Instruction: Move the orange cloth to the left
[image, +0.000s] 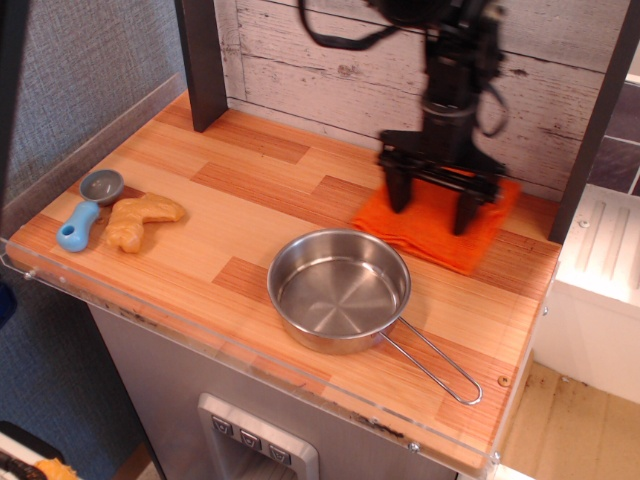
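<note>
While the bright orange folded knit cloth (432, 226) lies at the back right of the wooden tabletop (250, 215), just behind the round steel pan (339, 290), the black gripper (432, 205) stands over it with fingers spread wide, tips pressing on the fabric, motion-blurred
</note>
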